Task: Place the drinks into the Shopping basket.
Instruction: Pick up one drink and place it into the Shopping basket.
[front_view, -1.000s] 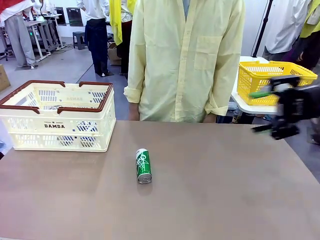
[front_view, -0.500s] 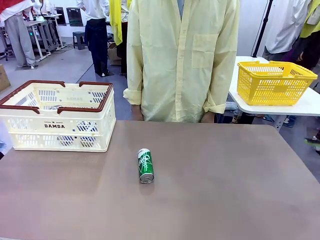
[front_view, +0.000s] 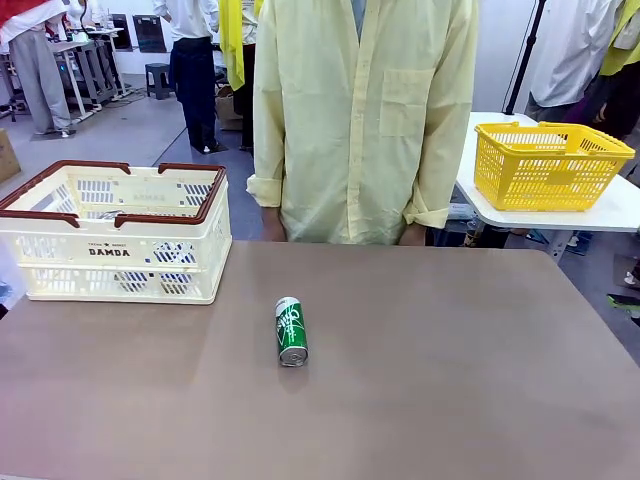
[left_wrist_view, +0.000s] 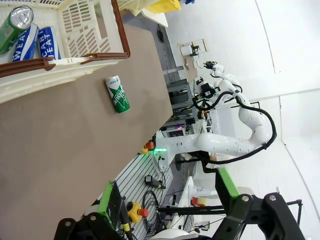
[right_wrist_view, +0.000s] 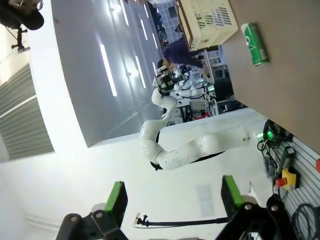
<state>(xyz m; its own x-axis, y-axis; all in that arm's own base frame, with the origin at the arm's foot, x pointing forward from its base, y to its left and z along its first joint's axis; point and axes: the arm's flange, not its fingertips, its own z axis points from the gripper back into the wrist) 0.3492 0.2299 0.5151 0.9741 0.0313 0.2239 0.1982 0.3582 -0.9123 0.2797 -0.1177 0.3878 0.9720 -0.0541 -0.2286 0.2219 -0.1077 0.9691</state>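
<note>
the shopping basket (front_view: 112, 232) stands on the bench (front_view: 450, 370) at its far left, cream-white with a dark red-brown rim and "damda" printed on the near wall. in the left wrist view the basket (left_wrist_view: 75, 35) holds a green can (left_wrist_view: 15, 27) lying beside two blue cans (left_wrist_view: 42, 42) with white lettering; through the wall holes in the front view the cans are too hidden to tell apart. the left gripper (left_wrist_view: 170, 200) has its jaws released and wide apart, with nothing between the green pads, held up off the bench and well away from the basket.

near the middle of the bench a single green drink (front_view: 291, 331) lies on its side, its silver end toward the robot, apart from the basket and just right of its near corner. the same can shows in the left wrist view (left_wrist_view: 117, 94) close to the basket's rim, and in the right wrist view (right_wrist_view: 254, 44) on bare bench with the basket (right_wrist_view: 207, 20) beyond it.

a person in a pale yellow shirt (front_view: 360, 120) stands at the far edge, arms down at the sides, hands hidden behind the bench edge. to the right a yellow mesh basket (front_view: 548, 165) sits on a separate white table (front_view: 610, 215). the right gripper (right_wrist_view: 170, 200) also has its jaws released and empty, green pads spread wide.
</note>
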